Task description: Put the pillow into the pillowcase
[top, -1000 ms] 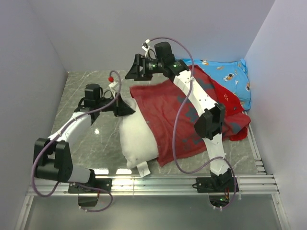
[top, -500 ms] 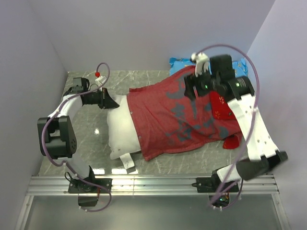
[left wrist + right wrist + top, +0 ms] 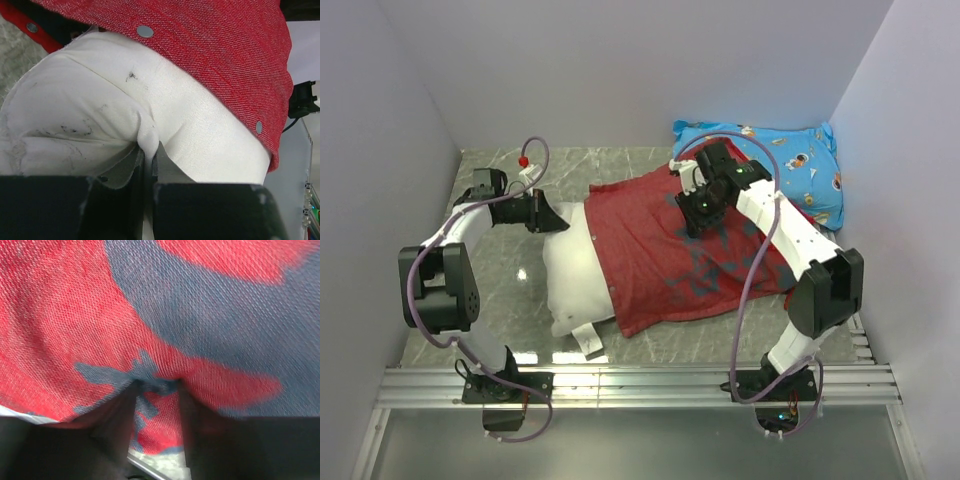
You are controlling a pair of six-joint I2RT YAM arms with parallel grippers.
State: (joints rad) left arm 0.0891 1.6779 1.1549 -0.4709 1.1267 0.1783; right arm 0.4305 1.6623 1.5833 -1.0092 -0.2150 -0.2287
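We see soft, even overhead light, with glare on the table [image 3: 523, 275] at lower left; the pillowcase [image 3: 200, 315] blurs in our right-wrist close-up.

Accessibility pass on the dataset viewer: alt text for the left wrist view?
The left arm's fingers pinch a small fold of the white pillow, which fills most of the frame. The red pillowcase, edged with silver snaps, lies over the pillow's upper part.

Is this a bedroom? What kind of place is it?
Probably a robot lab booth, not a bedroom: a left arm and right arm bolted to a metal rail, bare walls around a marble-look table, a pillow on it.
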